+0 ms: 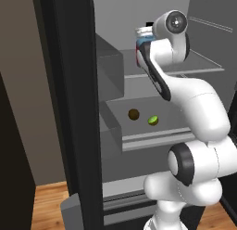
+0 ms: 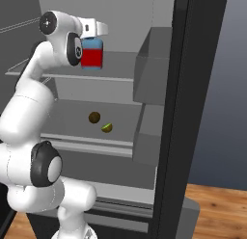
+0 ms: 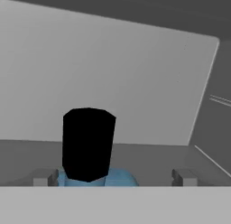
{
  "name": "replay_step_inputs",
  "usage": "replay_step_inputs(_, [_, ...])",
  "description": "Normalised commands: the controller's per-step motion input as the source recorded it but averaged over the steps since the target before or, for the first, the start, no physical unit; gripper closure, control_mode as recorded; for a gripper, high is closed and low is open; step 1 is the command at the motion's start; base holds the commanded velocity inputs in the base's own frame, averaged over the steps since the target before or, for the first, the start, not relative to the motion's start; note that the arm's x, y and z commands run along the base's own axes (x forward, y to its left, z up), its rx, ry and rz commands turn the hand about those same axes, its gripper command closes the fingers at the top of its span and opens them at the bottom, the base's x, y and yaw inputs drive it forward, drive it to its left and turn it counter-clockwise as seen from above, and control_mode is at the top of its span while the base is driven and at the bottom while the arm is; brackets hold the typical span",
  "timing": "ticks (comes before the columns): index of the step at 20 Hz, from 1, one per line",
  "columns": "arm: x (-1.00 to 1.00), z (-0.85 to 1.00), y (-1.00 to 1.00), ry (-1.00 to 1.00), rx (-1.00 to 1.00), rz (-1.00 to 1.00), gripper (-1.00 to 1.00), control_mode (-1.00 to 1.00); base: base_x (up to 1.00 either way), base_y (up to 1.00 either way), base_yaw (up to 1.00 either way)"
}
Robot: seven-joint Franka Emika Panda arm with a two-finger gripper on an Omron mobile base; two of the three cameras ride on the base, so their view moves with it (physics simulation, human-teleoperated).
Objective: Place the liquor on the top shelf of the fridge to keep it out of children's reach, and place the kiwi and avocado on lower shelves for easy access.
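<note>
The liquor (image 2: 91, 56), a red bottle with a light blue top and black cap (image 3: 88, 146), stands upright on the top shelf (image 2: 118, 70) of the fridge (image 1: 69, 108). My gripper (image 3: 115, 178) hangs over it, open. Its fingertips (image 3: 45, 178) flank the blue shoulders without pinching them. In the left base view the arm hides most of the liquor (image 1: 140, 50). The kiwi (image 1: 134, 114) and the avocado (image 1: 152, 120) lie side by side on the lower shelf (image 1: 152, 137), and the right base view shows the kiwi (image 2: 94, 117) and avocado (image 2: 106, 127) too.
The black fridge door (image 2: 193, 112) stands open, with grey door bins (image 2: 152, 69) jutting in beside the shelves. A drawer front (image 1: 125, 199) sits below. Wood floor (image 2: 217, 204) lies around the fridge's foot.
</note>
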Motion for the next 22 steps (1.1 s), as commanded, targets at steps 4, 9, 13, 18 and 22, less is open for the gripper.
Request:
replay_step_inputs(4, [-0.08, 0.00, 0.01, 0.05, 0.00, -0.04, -1.00, -1.00, 0.00, 0.00, 0.00])
replay_step_inputs(9, [-0.18, -0.02, 0.12, 0.00, 0.00, -0.03, -1.00, -1.00, 0.00, 0.00, 0.00])
replay_step_inputs(13, [-0.20, -0.18, 0.22, 0.00, 0.03, -0.01, -1.00, -1.00, 0.00, 0.00, 0.00])
replay_step_inputs(18, [-0.06, -0.32, 0.20, 0.00, 0.08, -0.02, -1.00, -1.00, 0.00, 0.00, 0.00])
replay_step_inputs(22, [-0.08, -0.11, 0.09, 0.00, 0.11, -0.04, -1.00, -1.00, 0.00, 0.00, 0.00])
